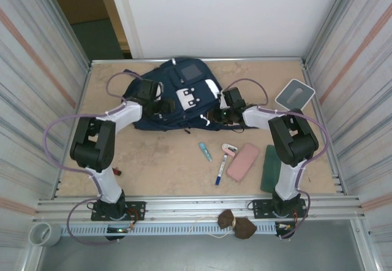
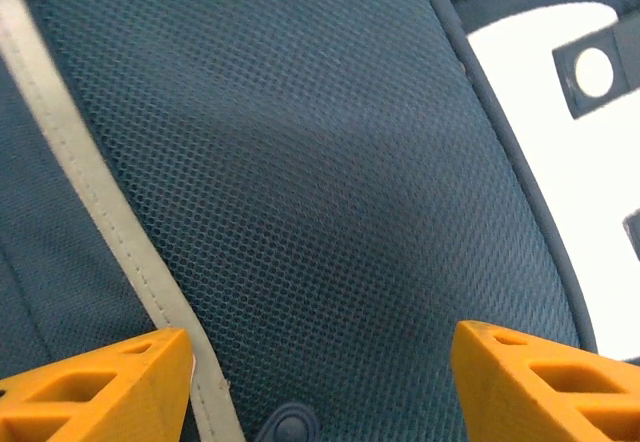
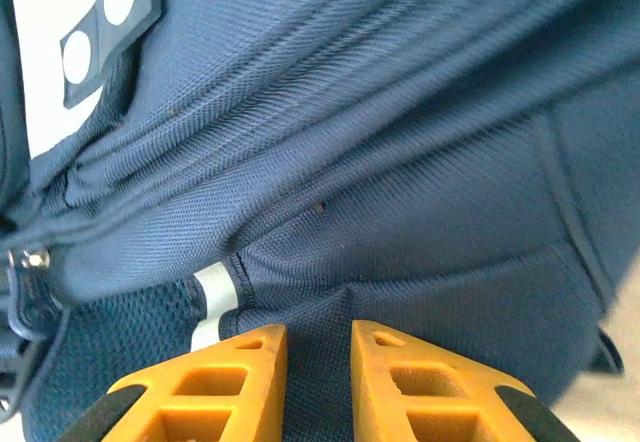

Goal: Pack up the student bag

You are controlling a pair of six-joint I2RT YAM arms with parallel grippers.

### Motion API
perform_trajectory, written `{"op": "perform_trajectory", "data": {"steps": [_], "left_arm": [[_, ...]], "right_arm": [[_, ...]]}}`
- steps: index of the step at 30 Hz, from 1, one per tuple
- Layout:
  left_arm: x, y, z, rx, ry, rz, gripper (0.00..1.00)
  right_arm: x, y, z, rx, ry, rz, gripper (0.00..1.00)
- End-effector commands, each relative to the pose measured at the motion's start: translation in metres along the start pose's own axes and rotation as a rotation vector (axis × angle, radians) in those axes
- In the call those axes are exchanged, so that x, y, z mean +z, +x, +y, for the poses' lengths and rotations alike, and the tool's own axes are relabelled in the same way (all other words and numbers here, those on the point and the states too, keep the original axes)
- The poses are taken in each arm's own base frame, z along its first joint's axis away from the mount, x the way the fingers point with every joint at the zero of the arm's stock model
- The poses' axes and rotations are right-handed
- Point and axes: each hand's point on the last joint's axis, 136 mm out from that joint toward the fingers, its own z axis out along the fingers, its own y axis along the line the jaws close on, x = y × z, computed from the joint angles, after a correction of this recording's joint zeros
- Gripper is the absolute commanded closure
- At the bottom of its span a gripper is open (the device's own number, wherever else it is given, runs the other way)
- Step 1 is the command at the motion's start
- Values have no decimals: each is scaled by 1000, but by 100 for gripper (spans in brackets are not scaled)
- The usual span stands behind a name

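large navy-blue fabric backpack (image 1: 177, 96) lies flat on the table (image 1: 153, 160). left tool (image 2: 320, 347) released, spread over its mesh panel (image 2: 300, 162). right tool (image 3: 318, 337) nearly clenched at its puckered side seam (image 3: 300, 262), likely seeking the opening; grip unconfirmed.

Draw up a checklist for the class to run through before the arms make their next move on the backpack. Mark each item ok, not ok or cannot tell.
1. Left tool is open and close over the student bag mesh: ok.
2. Right tool has hold of the bag fabric: cannot tell, its fingers are nearly together.
3. Bag is unzipped for packing: cannot tell; a zipper pull shows, but no opening does.
4. Bag lies flat on the table: ok.
5. Pink case, green book and blue pen lie apart from both tools: ok.
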Motion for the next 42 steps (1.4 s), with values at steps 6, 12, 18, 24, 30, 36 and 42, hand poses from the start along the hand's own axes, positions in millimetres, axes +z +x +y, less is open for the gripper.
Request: {"op": "perform_trajectory", "data": {"steps": [6,12,18,24,30,36,42], "left_arm": [[-19,-40,-19,57,-55,-134,29],[-47,12,-53,101,-58,-149,28],[-43,31,-75,152,-99,-125,28],[-24,31,-78,167,-122,-92,34],[-11,30,-82,176,-123,-74,40],[-3,37,-79,174,-135,-49,48],[-4,45,-75,174,-139,-35,56]], "right_arm": [[1,27,22,-15,-42,68,76],[10,27,20,-6,-51,69,76],[15,24,20,0,-69,71,76],[11,22,15,9,-69,58,76],[11,24,9,21,-65,59,76],[11,24,6,28,-69,57,76],[11,22,3,35,-70,52,76]]}}
